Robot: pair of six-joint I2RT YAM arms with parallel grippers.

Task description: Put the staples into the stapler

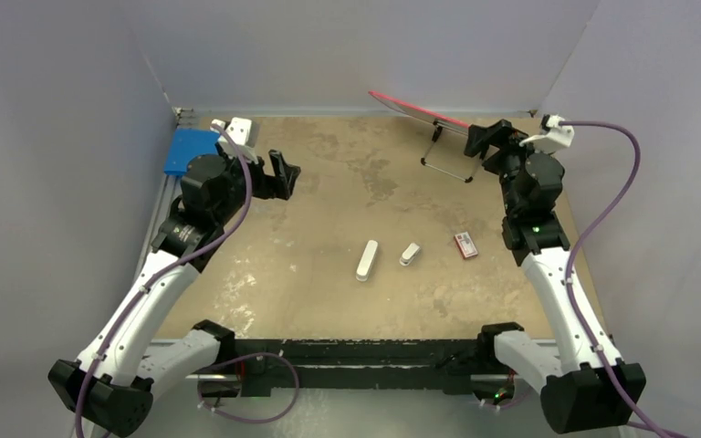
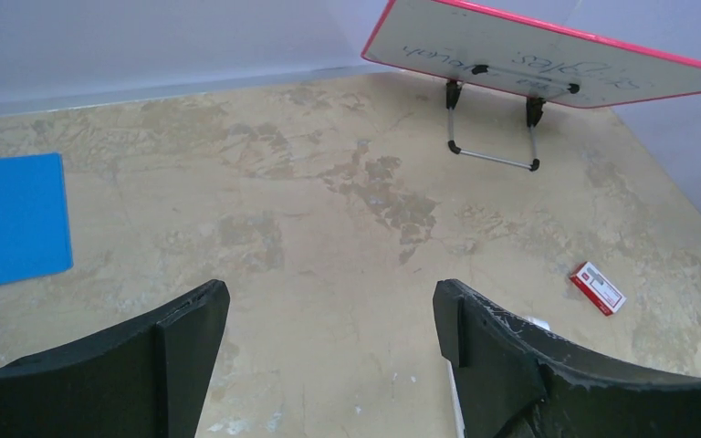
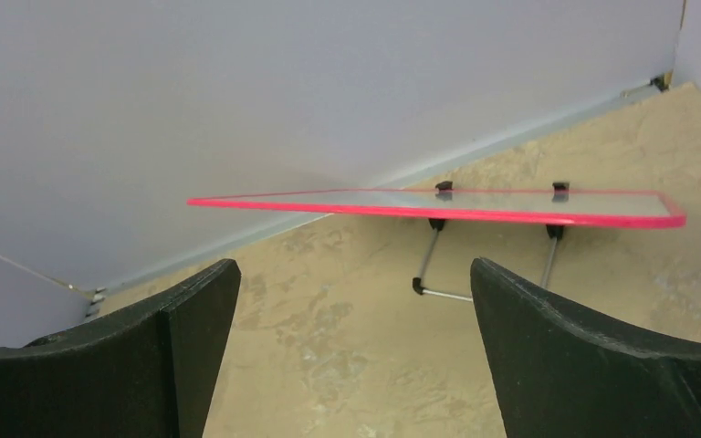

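The slim white bar-shaped stapler with rounded ends (image 1: 367, 260) lies flat on the mottled tan tabletop (image 1: 329, 301), just below the centre of the overhead frame, its long axis running nearly up and down the picture. Just to its right lies a shorter white piece (image 1: 410, 254), apart from it, and further right a small red-and-white staples box (image 1: 465, 245) lies flat; the staples themselves cannot be made out. In the left wrist view the box (image 2: 598, 286) sits at the right edge. The left gripper (image 1: 283, 173) hangs in the upper left of the overhead frame, well apart from the stapler, its black fingers (image 2: 187, 338) spread wide with nothing between them. The right gripper (image 1: 479, 139) is in the upper right, its fingers (image 3: 566, 347) likewise wide apart and holding nothing, facing a pink-rimmed whiteboard (image 3: 438, 208) on a wire stand (image 1: 447, 162). A flat blue sheet (image 1: 189, 151) lies in the far left corner.
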